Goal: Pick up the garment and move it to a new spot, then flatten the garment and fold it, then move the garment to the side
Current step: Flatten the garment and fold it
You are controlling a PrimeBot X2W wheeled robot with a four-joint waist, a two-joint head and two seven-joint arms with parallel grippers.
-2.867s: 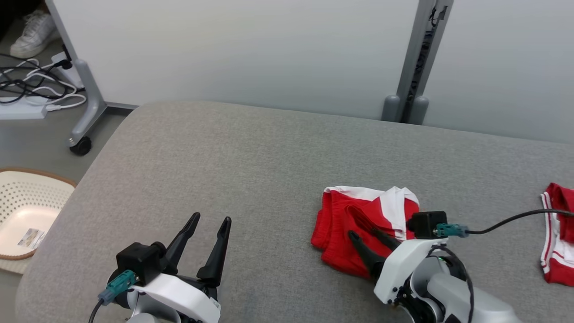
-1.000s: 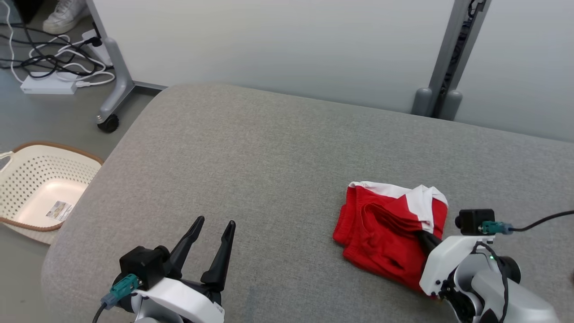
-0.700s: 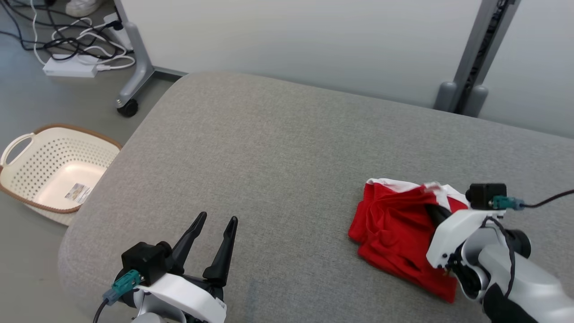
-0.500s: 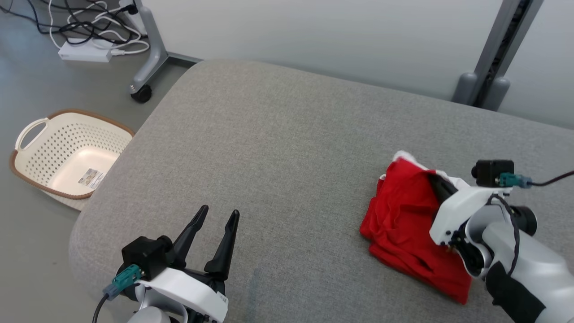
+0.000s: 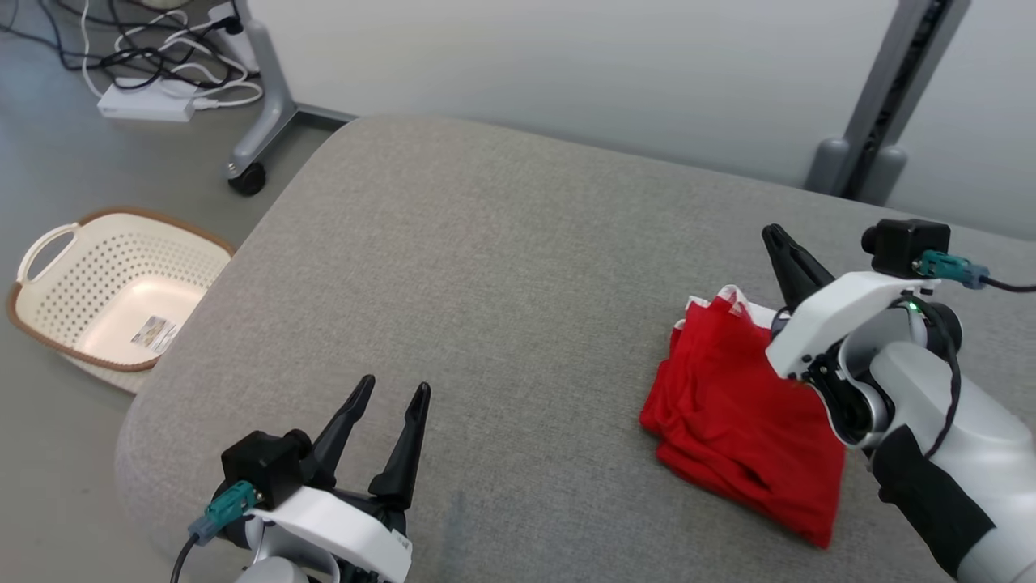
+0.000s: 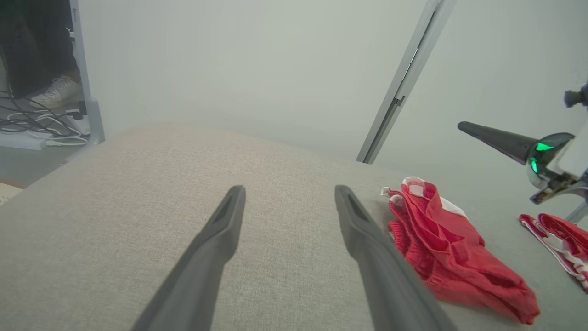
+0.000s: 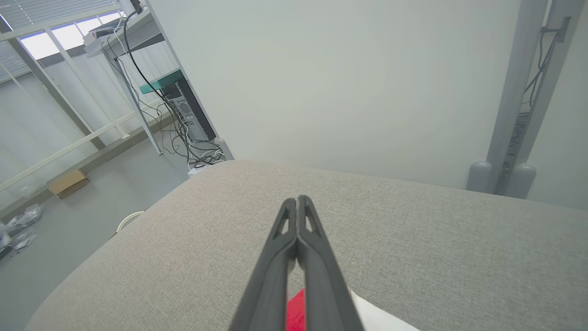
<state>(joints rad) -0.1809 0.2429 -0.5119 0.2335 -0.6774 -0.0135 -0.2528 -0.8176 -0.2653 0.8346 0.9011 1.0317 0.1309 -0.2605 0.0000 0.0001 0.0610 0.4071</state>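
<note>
Padding in grey covers the bench [image 5: 486,283], and on it, low and toward the robot's right, lies the red garment [image 5: 728,405] in a bundled, layered heap with a white band at its far end. Left of the garment and well apart from it, off the bench edge, a pale perforated basket [image 5: 48,267] sits on the floor.

The right claw [image 5: 773,239] hangs above the garment's far right corner, its two fingers pressed together on nothing and pointing up and away past the cloth. The garment therefore lies below and behind the fingertips, toward the robot. Its long axis runs roughly from far to near, slanting rightward as it nears the robot. The left claw [image 5: 395,387] is spread wide and empty, well to the left of the garment, so the right arm is clearly nearer for the coming shift aside.

The right wrist covers the garment's right edge in the head view. How neat the fold is, I cannot tell. Right of the garment, the left wrist view shows another red-and-white piece [image 6: 560,239], cut off at the frame.
</note>
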